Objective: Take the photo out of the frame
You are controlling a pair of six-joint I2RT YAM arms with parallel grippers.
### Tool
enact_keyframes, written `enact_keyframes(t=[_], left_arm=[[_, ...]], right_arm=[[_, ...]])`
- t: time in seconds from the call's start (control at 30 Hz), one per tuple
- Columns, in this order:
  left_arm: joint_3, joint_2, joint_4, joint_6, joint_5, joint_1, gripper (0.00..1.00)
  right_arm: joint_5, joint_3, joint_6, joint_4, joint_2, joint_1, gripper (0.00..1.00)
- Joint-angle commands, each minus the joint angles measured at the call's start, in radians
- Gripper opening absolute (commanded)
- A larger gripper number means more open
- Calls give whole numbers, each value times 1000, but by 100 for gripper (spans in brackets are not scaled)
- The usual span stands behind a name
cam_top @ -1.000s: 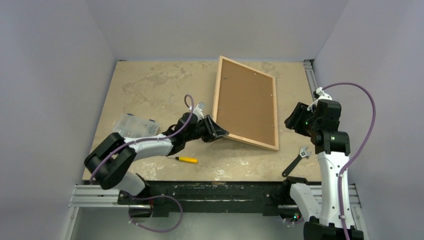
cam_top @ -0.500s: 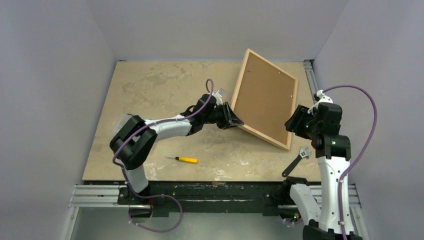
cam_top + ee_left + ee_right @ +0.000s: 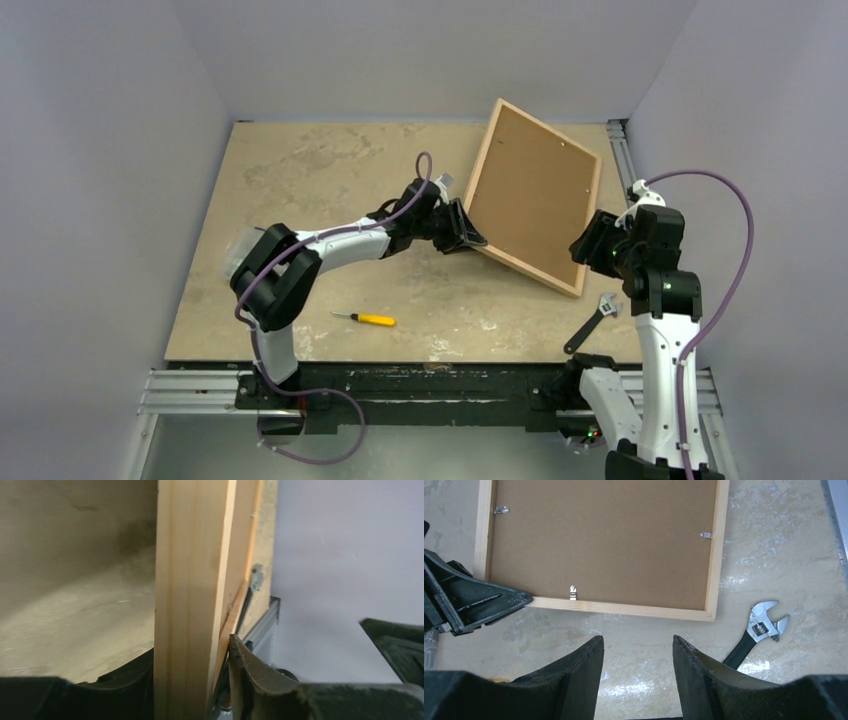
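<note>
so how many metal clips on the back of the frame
3 clips, right wrist view: left rail, bottom rail, right rail. The frame runs off the top, so more may be hidden.

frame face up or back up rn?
Back up. The frame shows its brown backing board and metal clips; the photo is hidden.

This looks like a robot test cell in a lab: plain grey walls (image 3: 100, 150) close the table (image 3: 300, 170) on three sides, and two cabled arms (image 3: 340, 245) stand on a metal rail (image 3: 190, 392) at the bottom.
</note>
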Motion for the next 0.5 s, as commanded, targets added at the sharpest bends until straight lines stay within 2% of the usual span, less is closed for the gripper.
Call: enact_keyframes(t=[0.0, 0.17, 0.23, 0.37, 0.43, 0.47], left_arm=[[-39, 32, -214, 136, -177, 64, 40], [-57, 13, -214, 159, -161, 80, 58], [-75, -10, -218, 172, -180, 81, 70], [-103, -52, -245, 192, -202, 81, 77], [-119, -79, -256, 206, -206, 81, 91], [-120, -93, -278, 217, -210, 81, 92]], right_arm=[[-19, -2, -8, 22, -15, 1, 52], [-22, -2, -5, 21, -18, 2, 52], [-26, -6, -4, 23, -22, 1, 51], [-36, -14, -5, 29, -26, 1, 51], [-44, -13, -5, 29, -23, 2, 52], [-49, -14, -4, 30, -22, 2, 52]])
